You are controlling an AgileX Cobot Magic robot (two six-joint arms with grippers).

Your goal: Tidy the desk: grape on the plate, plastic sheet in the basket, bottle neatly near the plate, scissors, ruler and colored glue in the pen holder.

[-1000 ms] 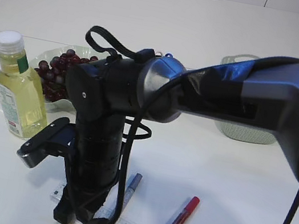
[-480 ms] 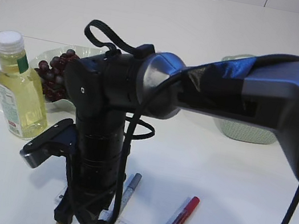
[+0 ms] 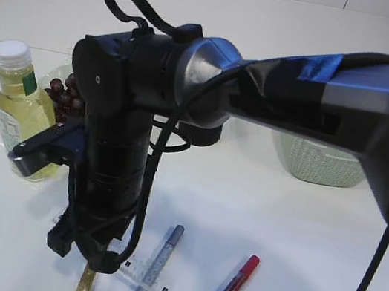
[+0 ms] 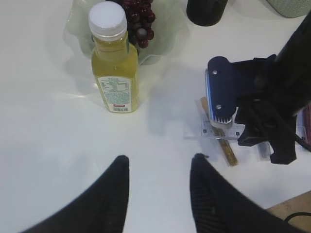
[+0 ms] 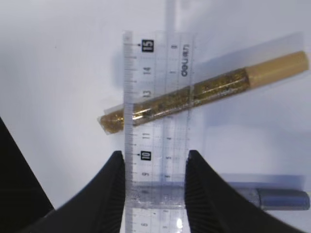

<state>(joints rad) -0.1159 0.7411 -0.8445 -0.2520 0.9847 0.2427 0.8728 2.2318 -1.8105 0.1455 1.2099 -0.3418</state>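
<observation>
Right end effector (image 5: 154, 187) gripping the clear ruler (image 5: 156, 121) by its long edges.
The ruler crosses over the gold glitter glue (image 5: 204, 92) and silver glitter glue (image 5: 272, 198) on the counter (image 5: 58, 63); left end effector (image 4: 158, 187) hangs half-spread, holding nothing, near the bottle (image 4: 114, 63).

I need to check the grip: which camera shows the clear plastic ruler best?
The right wrist view: the clear plastic ruler fills the frame, held between the right claw's fingers. The exterior view shows only a sliver below the arm; the left wrist view, a small part.
</observation>
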